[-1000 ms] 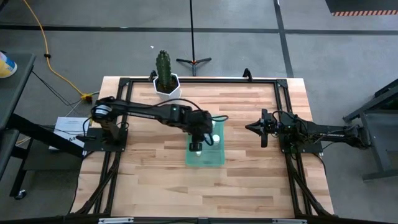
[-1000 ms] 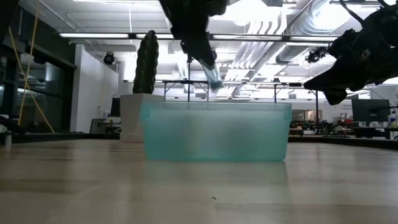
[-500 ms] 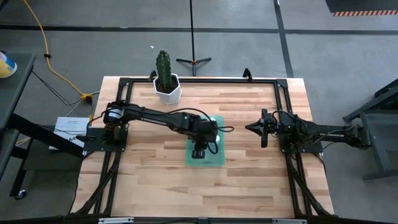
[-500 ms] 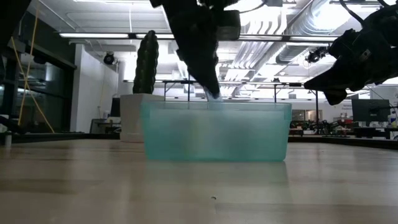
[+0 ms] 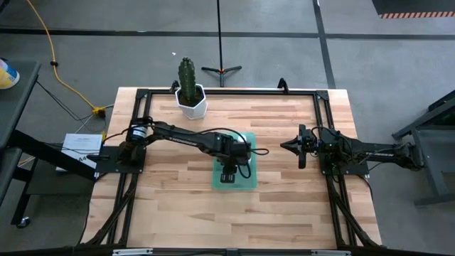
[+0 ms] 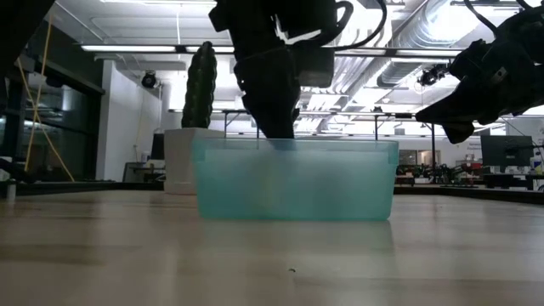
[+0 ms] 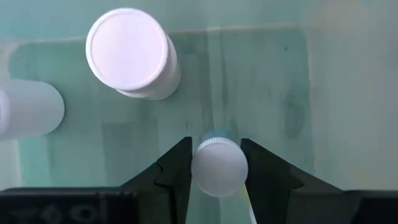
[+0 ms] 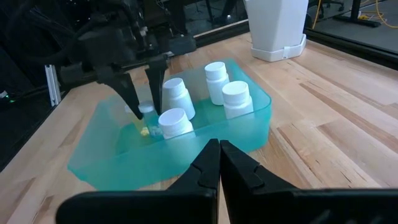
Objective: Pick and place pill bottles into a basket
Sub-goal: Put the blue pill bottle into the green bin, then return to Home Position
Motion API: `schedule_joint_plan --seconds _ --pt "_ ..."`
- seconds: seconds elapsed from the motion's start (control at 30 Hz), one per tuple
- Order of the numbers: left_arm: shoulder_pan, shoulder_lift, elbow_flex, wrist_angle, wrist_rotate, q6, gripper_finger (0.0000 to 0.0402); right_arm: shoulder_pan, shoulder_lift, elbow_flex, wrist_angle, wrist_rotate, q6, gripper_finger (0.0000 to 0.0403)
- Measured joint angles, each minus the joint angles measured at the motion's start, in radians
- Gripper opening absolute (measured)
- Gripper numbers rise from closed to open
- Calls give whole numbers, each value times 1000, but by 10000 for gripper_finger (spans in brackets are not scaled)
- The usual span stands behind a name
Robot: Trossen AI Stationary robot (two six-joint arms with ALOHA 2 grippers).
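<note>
The green tray [image 5: 249,182] lies at the table's middle. My left gripper [image 5: 227,173] reaches down into it and is shut on a small white-capped pill bottle [image 7: 219,167]; the right wrist view also shows the gripper [image 8: 142,102]. Several other white bottles are in the tray: two stand upright [image 7: 129,51] close by, and two more [image 8: 216,74] [image 8: 236,98] stand at the tray's far end. My right gripper [image 5: 295,147] is shut and empty, above the table right of the tray. My left gripper pinches the small bottle just below its cap [image 7: 219,149] between its two fingers [image 7: 177,168]. The fingers point down from above, inside the tray. The bottle stands upright between them. Whether its base touches the tray floor I cannot tell.
A white hexagonal pot with a cactus [image 5: 191,99] stands at the table's far left. A black frame [image 5: 213,92] runs round the table top. Bare wood lies left, right and near of the tray.
My left gripper has gone down into the tray and a little toward the table's near edge, carrying the small bottle with it. In the low view the fingers and bottle have sunk from above the tray's rim to below it.
</note>
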Motion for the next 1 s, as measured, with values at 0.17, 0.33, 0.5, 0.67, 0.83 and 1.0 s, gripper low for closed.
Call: schedule_joint_plan --seconds 0.17,0.33,0.5,0.67,0.83,1.0 --pt "0 0 0 1 0 0 169 0 0 0 0 0 0 2" --pt "0 0 0 1 1 1 198 0 0 0 0 0 0 2" --pt "0 0 0 0 0 1 234 0 0 0 0 0 0 1" --pt "0 -7 36 -88 -10 4 262 0 0 0 0 -1 0 1" --pt "0 -10 131 -228 -121 38 273 0 0 0 0 -1 0 1" --pt "1 -10 211 -216 -130 30 252 0 0 0 0 0 0 2"
